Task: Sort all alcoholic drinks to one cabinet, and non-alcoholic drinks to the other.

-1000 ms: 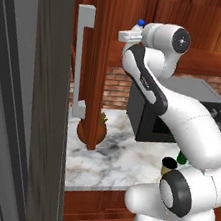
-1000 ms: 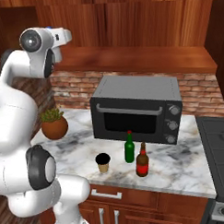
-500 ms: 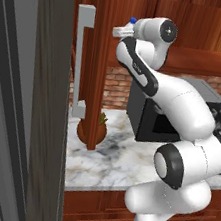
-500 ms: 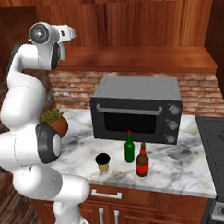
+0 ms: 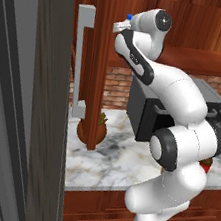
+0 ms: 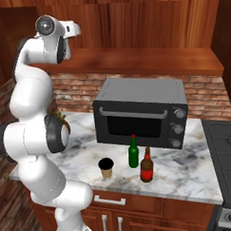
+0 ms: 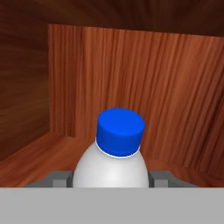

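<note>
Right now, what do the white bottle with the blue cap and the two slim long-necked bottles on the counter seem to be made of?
White bottle with blue cap: likely matte plastic, opaque with a soft sheen. Dark green long-necked bottle and dark brown bottle with red label: probably glass, dark and slightly glossy, though too small to tell for sure.

Home kitchen: marble table (image 6: 186,173) under wooden wall cabinets (image 6: 132,21), brick backsplash (image 6: 78,93), black toaster oven (image 6: 142,114), stove edge (image 6: 228,150), potted plant (image 5: 92,129) in the corner.
</note>
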### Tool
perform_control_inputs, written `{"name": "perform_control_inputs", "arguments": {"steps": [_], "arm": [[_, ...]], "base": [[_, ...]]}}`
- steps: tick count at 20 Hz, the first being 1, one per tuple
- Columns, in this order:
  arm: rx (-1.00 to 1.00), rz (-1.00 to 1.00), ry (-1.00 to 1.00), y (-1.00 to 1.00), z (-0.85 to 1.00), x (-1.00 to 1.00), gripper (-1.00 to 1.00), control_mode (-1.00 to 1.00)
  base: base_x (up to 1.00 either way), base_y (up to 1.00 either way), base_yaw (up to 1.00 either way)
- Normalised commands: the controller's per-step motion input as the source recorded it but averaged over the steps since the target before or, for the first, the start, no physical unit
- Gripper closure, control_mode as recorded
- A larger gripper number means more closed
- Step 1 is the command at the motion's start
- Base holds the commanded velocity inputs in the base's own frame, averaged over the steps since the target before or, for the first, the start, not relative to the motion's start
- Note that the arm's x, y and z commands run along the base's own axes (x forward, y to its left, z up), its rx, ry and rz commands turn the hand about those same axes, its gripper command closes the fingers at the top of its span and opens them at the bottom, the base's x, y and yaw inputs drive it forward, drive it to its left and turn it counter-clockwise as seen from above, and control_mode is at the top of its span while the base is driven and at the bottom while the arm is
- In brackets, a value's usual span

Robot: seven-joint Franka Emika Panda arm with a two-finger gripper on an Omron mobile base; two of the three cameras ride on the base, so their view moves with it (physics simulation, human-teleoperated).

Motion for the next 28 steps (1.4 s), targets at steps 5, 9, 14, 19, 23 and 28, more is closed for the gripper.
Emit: {"name": "perform_control_inputs", "arguments": {"steps": [5,9,14,19,23,28], "arm": [[-0.01,0.00,0.00,0.00,-0.31,0.22,1.00,-1.00],[-0.01,0.00,0.00,0.00,-0.42,0.16,1.00,-1.00],[0.00,0.00,0.00,0.00,-0.42,0.10,1.00,-1.00],[0.00,0.00,0.00,0.00,-0.40,0.08,-1.00,-1.00],[0.00,0.00,0.00,0.00,-0.08,0.00,-1.00,-1.00],[0.00,0.00,0.00,-0.06,0.00,-0.03,-1.00,-1.00]], "base": [[0.00,0.00,0.00],[0.00,0.00,0.00],[0.00,0.00,0.00],[0.00,0.00,0.00],[0.00,0.00,0.00],[0.00,0.00,0.00]]}}
